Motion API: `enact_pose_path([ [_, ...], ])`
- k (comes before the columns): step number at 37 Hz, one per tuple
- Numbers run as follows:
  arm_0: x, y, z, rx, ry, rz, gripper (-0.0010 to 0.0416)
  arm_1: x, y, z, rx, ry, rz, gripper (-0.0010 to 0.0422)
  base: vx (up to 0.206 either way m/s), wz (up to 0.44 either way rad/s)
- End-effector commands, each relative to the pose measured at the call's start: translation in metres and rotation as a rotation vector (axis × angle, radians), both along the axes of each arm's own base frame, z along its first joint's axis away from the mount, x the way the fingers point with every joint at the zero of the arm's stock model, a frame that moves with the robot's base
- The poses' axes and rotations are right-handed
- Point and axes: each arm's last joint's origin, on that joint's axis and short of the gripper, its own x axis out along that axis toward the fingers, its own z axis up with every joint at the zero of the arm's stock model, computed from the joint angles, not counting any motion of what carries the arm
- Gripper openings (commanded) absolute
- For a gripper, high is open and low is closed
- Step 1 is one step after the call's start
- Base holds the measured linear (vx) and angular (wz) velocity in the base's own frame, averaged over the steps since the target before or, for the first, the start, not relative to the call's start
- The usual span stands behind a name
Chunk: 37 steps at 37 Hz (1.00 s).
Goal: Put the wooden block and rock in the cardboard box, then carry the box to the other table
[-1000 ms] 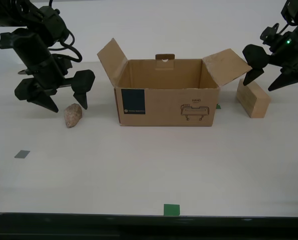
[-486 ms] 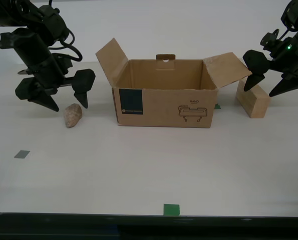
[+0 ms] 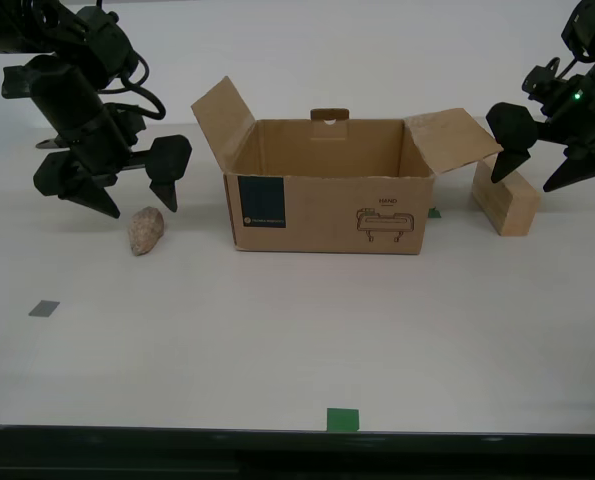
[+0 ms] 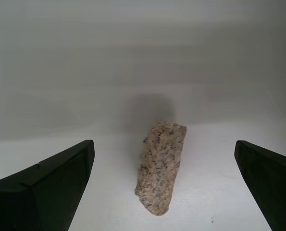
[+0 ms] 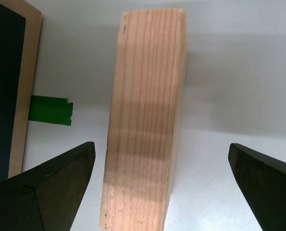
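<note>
Sitting open on the white desk (image 3: 277, 330), the box (image 3: 327, 210) is showing its teal label and line drawing on the front, with its flaps standing up and outward. Nothing is showing inside it from this angle.

The rock (image 3: 145, 230) is lying on the desk well apart from the box, on the side of the box toward the exterior view's left. In the second wrist view the rock (image 4: 161, 166) is lying between the two dark fingers (image 4: 46, 187), touching neither. My second end effector (image 3: 132, 200) is hanging just above the rock, spread wide and holding nothing.

The block (image 3: 505, 198) is resting on the desk on the other side of the box, toward the exterior view's right, near the box's outward flap. In the first wrist view the block (image 5: 145, 120) is lying between the fingers (image 5: 51, 192), closer to one of them, with a clear gap to each. My first end effector (image 3: 529, 172) is hanging just over the block, spread wide and empty.

A piece of green tape (image 5: 50, 110) is lying on the desk between the box and the block. More tape marks are lying in front of the box: a green one (image 3: 342, 419) near the desk's front edge and a grey one (image 3: 44, 309).
</note>
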Motion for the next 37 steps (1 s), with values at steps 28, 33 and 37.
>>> enact_pose_path([
  [28,0.0,0.001,0.0,0.003,0.003,-0.017,0.0387,-0.009,0.002,-0.008,0.044,0.031,0.016,0.04,0.0,0.0],
  [33,0.001,0.001,0.0,0.003,-0.003,-0.017,0.0386,-0.009,0.002,-0.008,0.045,0.033,0.015,0.04,0.0,0.0],
  [37,0.002,0.001,0.0,0.002,-0.014,-0.017,0.0386,-0.012,0.002,-0.012,0.057,0.016,0.016,0.04,0.0,0.0],
])
